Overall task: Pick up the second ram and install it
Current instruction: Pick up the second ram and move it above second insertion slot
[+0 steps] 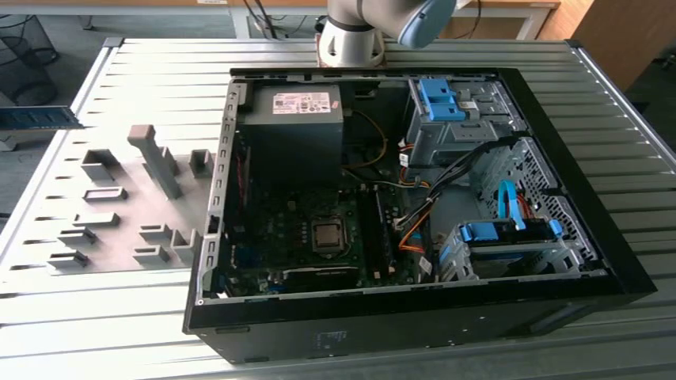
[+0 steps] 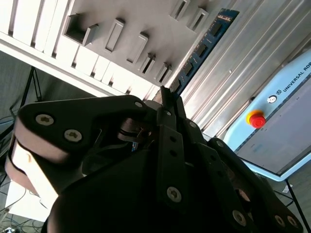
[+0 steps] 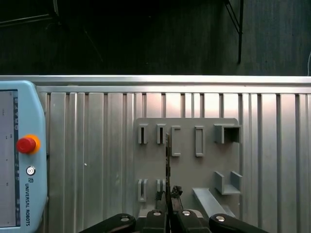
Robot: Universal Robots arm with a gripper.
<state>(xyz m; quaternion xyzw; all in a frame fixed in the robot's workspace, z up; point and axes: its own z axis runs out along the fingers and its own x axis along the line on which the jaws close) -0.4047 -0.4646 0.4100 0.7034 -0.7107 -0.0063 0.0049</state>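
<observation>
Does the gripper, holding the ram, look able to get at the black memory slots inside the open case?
Probably yes. The gripper is shut on the second ram, the case lies open, and nothing covers the slots; cables run close beside.

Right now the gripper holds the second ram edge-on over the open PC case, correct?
Not quite. The gripper does hold the second ram edge-on, but the first wrist view shows the grey fixture plate behind it, not the open PC case, which stands beside that plate in the exterior view.
</observation>
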